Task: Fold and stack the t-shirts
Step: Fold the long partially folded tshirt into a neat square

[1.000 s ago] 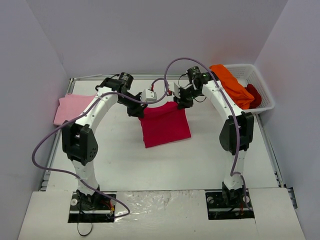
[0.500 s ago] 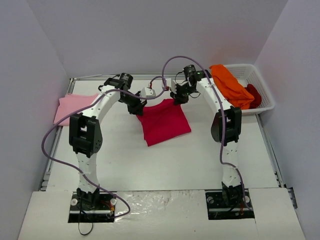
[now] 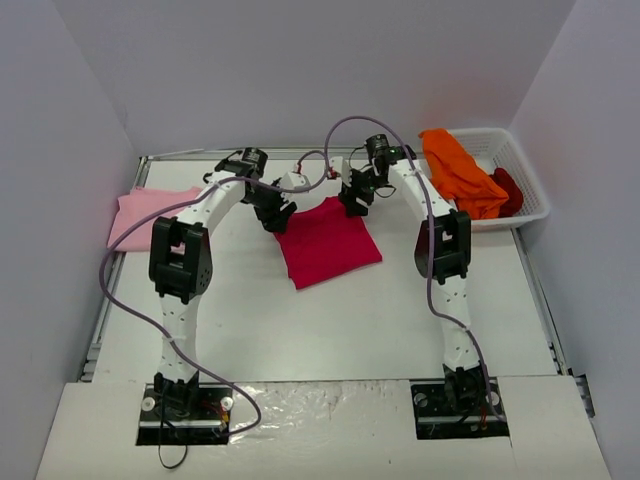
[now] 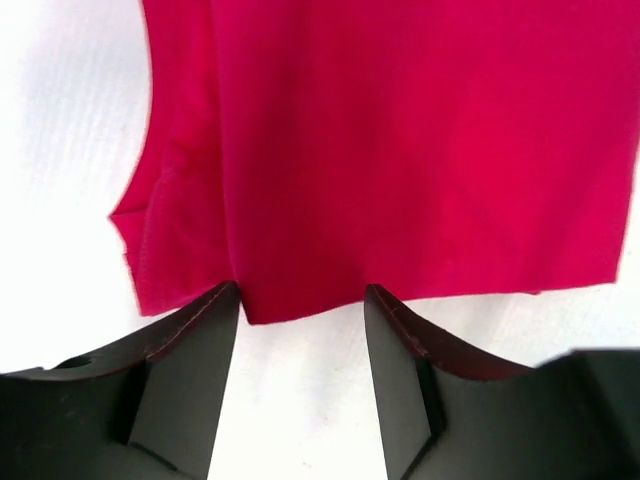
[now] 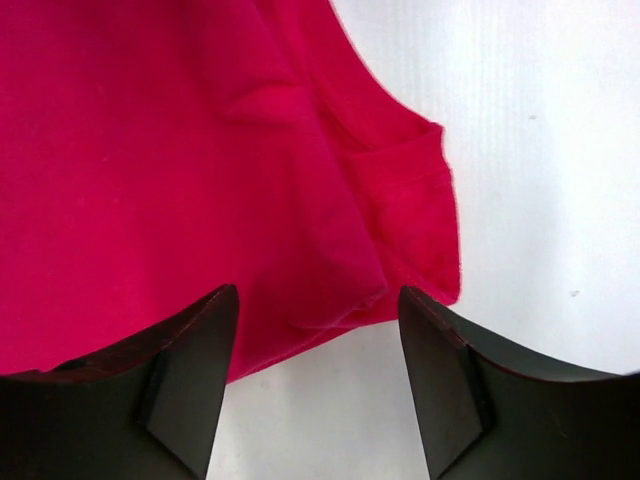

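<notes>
The crimson-magenta t-shirt (image 3: 328,245) is seen folded into a rough rectangle and laid flat on the white table (image 3: 320,340), a little toward 12 o'clock of the table's middle in the top view and slightly skewed; its far edge is flanked by both arms, the left gripper (image 3: 280,214) being set at its 10 o'clock corner and the right gripper (image 3: 352,200) at its 1 o'clock corner. In the left wrist view the jaws are shown spread wide, the dark fingers (image 4: 190,350) standing either side of the shirt's nearest edge with nothing clamped between them; a stitched sleeve fold is seen at 9 o'clock of the cloth. In the right wrist view the jaws are likewise held apart, the cloth's edge lying unpinched between the fingertips (image 5: 190,350); a doubled sleeve is seen at 3 o'clock. Whether any finger touches the cloth cannot be told. The pale pink t-shirt (image 3: 140,215) is laid at 10 o'clock by the left wall; the bright orange t-shirt (image 3: 455,172) is draped over the rim of the white mesh basket (image 3: 535,200) at 2 o'clock; the dark red t-shirt (image 3: 508,188) is bunched inside it, touching the orange one.
</notes>
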Controlling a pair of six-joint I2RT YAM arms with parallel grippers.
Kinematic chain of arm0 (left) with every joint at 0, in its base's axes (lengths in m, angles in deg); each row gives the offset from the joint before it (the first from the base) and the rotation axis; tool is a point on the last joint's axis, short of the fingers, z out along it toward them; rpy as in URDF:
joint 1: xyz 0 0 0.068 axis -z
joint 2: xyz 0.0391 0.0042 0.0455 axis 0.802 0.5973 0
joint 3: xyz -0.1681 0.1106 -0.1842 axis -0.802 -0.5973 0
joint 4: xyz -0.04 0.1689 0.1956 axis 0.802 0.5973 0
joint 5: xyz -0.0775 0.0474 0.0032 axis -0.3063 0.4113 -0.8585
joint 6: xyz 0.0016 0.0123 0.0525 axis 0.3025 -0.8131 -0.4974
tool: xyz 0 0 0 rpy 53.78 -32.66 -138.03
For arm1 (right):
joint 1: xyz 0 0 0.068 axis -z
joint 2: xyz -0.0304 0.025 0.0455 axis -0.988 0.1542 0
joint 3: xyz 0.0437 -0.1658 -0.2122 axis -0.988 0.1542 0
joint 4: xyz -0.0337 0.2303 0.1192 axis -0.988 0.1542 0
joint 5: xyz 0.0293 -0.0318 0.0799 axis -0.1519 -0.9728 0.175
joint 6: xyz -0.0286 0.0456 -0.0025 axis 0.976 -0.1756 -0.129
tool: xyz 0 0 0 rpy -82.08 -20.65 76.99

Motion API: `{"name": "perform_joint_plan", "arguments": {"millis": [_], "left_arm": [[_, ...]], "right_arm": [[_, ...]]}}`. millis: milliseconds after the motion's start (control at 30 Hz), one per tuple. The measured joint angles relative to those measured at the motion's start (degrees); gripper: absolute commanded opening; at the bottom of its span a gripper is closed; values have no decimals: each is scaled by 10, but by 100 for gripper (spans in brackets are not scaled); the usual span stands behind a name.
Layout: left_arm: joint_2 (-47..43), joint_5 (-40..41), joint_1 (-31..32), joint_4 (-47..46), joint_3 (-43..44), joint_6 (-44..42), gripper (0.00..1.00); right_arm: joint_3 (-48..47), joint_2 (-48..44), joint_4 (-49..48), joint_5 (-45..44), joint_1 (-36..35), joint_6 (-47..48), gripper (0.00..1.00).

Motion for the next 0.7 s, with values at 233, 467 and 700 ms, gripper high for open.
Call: {"name": "perform_joint_plan", "arguments": {"millis": [233, 467, 700], "left_arm": [[-8, 40, -1, -42, 0, 47, 70], [-80, 100, -1, -80, -28, 89, 75], [-177, 129, -1, -111, -106, 178, 92]], "right_arm": [[18, -12, -50, 0, 3, -35, 66], [114, -120, -88, -30, 2, -66, 68], [206, -248, -111, -122, -10, -120, 69]]}}
